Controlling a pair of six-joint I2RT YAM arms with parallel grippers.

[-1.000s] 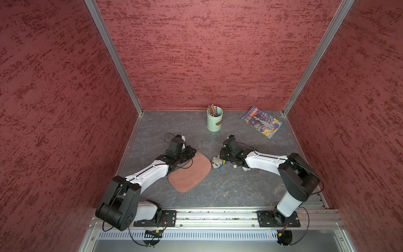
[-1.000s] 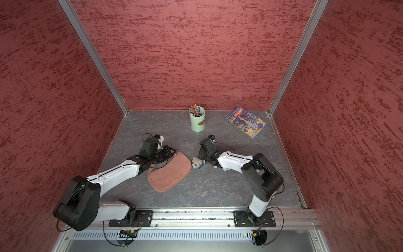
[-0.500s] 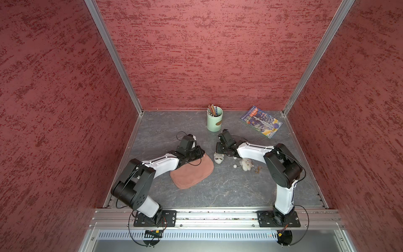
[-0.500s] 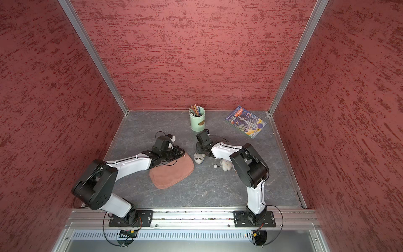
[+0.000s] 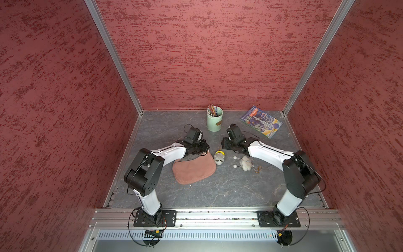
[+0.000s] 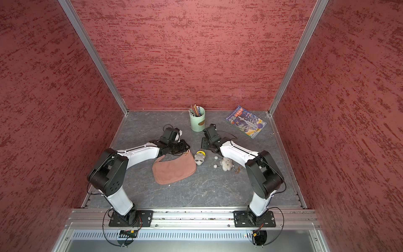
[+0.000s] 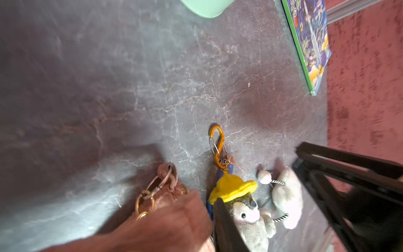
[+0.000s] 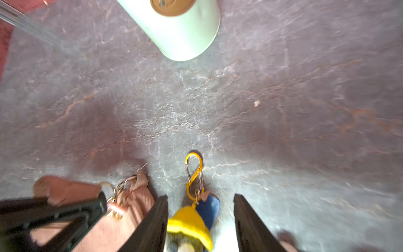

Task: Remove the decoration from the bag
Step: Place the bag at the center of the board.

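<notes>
Compared with a second ago, the right gripper [image 8: 200,197] is sitting farther toward 12 o'clock and is no longer covering the hatted charm [image 5: 218,158]. The left arm is standing with its elbow farther forward.

Item 1: the bag [image 5: 194,172] is lying flat on the table [image 5: 218,192], left of centre, its clasp end pointing toward 1 o'clock.

Item 2: the hatted charm is lying on the table just beside the bag, at its 2 o'clock. Its orange clip [image 7: 217,143] is resting on bare table, apart from the bag's gold clasp [image 7: 157,185].

Item 3: the right gripper's fingers [image 8: 157,218] are standing apart, clear of the charm's yellow hat, with bare table showing along one finger.

Item 4: the left gripper [image 6: 185,149] is resting at the bag's clasp end. Bag fabric is hiding one finger, so I cannot tell whether it is clamping.

Item 5: a white charm [image 5: 246,164] is lying at 3 o'clock of the hatted charm, well clear of the bag. A pencil cup [image 5: 214,122] is standing at 12 o'clock and a book [image 5: 261,121] is lying at 1 o'clock.
</notes>
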